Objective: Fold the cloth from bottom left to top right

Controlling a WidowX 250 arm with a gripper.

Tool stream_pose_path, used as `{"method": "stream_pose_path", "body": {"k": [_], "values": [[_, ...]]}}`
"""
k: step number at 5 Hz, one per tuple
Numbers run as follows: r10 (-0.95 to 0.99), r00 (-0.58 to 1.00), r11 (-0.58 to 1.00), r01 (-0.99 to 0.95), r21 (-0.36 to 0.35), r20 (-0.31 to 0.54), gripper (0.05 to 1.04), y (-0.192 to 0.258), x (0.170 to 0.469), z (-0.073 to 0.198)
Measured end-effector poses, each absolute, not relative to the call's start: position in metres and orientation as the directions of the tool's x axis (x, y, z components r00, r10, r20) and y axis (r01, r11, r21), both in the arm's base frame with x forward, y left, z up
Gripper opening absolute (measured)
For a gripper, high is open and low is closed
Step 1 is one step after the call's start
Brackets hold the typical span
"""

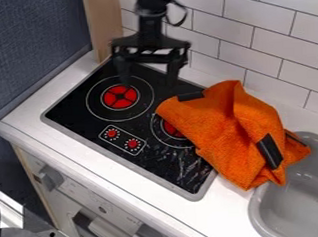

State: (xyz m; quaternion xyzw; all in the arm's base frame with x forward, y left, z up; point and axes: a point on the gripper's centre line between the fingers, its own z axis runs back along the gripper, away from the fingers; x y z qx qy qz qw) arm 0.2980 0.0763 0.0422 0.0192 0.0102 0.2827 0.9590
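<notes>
The gripper [147, 77] hangs over the back left part of the stove, above and behind the left burner. Its two fingers are spread apart with nothing between them, so it is open. To its lower right, an orange cloth [231, 131] lies crumpled, with a raised ridge near its upper end. It covers the right part of the stove and the counter beside it, and its lower right end hangs over the sink's edge. Black patches show at its upper left corner and right side. Part of the right burner is hidden under the cloth.
The black stove top [166, 162] carries a red left burner [120, 97] and two red knobs. A grey sink [296, 203] stands at the right. White wall tiles [252, 45] rise behind, and a wooden post [103, 23] stands at the back left.
</notes>
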Motion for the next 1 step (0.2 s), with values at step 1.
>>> {"method": "stream_pose_path", "body": {"k": [1], "values": [[0.391, 0.913, 0.919, -0.394, -0.006, -0.116, 1.000, 0.0801, 0.2758, 0.0371]]}}
